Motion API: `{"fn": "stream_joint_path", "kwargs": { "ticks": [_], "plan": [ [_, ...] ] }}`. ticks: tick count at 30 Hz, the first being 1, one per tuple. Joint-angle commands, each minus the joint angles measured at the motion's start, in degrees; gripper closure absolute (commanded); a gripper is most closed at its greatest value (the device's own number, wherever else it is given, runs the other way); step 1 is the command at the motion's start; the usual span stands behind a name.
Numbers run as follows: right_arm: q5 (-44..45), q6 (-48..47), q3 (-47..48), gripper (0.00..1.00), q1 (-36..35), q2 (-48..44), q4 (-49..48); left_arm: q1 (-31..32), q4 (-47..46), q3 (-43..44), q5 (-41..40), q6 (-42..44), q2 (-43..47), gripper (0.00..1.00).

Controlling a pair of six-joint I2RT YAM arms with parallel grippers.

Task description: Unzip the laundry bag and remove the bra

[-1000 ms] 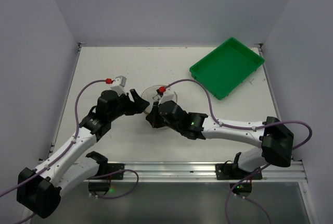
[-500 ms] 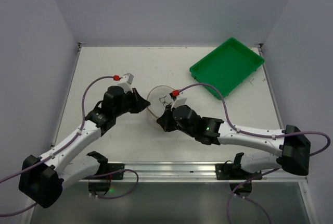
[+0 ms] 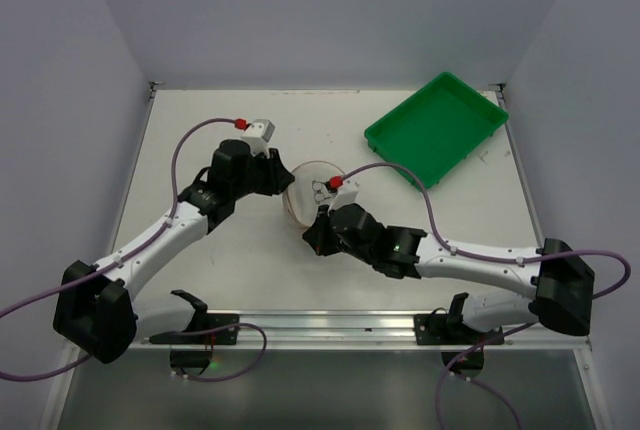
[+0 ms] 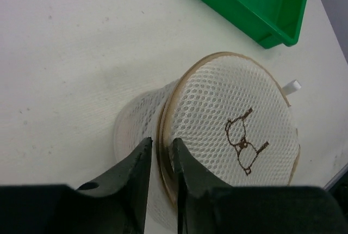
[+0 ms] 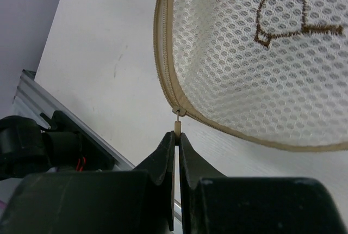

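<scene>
Laundry bag (image 3: 312, 188) stands upright between our two grippers, its printed round face just ahead of both. Our left gripper (image 4: 161, 146) is narrowed onto the tan rim (image 4: 162, 119), which runs up between its fingers, with the mesh body to their left and the face to their right. Our right gripper (image 5: 175, 136) is pinched tight on the zipper pull (image 5: 176, 119), with the slider directly beyond its tips. We cannot tell how far the zip is open. We judge that the thin tab could slip from the right jaws if we tug off the line of the teeth. If the left hold on the rim is loose, the whole bag would drag along instead of unzipping.
</scene>
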State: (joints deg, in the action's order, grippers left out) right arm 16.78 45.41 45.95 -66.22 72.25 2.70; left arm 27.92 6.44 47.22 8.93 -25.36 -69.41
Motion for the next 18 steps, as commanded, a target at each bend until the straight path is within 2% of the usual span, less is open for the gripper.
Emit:
{"fn": "stream_joint_path", "kwargs": {
  "ticks": [1,2,3,5,6,9,16,18],
  "plan": [
    [-3.1,-0.5,4.8,1.0,-0.5,3.6,-2.3,-1.8,-2.2,3.8,-3.6,1.8,1.5,0.63],
    [-3.0,-0.6,6.5,1.0,-0.5,4.5,-2.3,-1.8,-1.9,3.5,-3.7,0.9,2.2,0.55],
    [-2.8,-0.9,7.3,1.0,-0.5,5.4,-4.0,-1.8,-1.1,3.1,-4.4,-0.1,3.0,0.39],
    [-2.6,-1.5,9.8,1.0,-0.5,8.0,-5.2,-1.8,0.1,1.5,-6.0,-3.9,5.5,0.28],
    [-2.5,-2.2,10.8,1.0,-0.4,8.9,-5.4,-1.8,1.6,0.9,-7.1,-5.1,6.3,0.17],
    [-1.5,-3.0,14.2,1.0,-0.1,12.1,-5.7,-1.8,6.0,-1.1,-7.2,-7.3,9.0,0.05],
    [-2.4,-2.6,15.7,1.0,1.2,14.5,-6.6,-1.7,8.3,-6.6,-5.5,-10.5,17.3,0.02],
    [-2.4,-2.3,15.1,1.0,1.1,14.0,-6.7,-1.4,7.9,-8.1,-3.4,-11.4,17.7,0.06]
  ]
}}
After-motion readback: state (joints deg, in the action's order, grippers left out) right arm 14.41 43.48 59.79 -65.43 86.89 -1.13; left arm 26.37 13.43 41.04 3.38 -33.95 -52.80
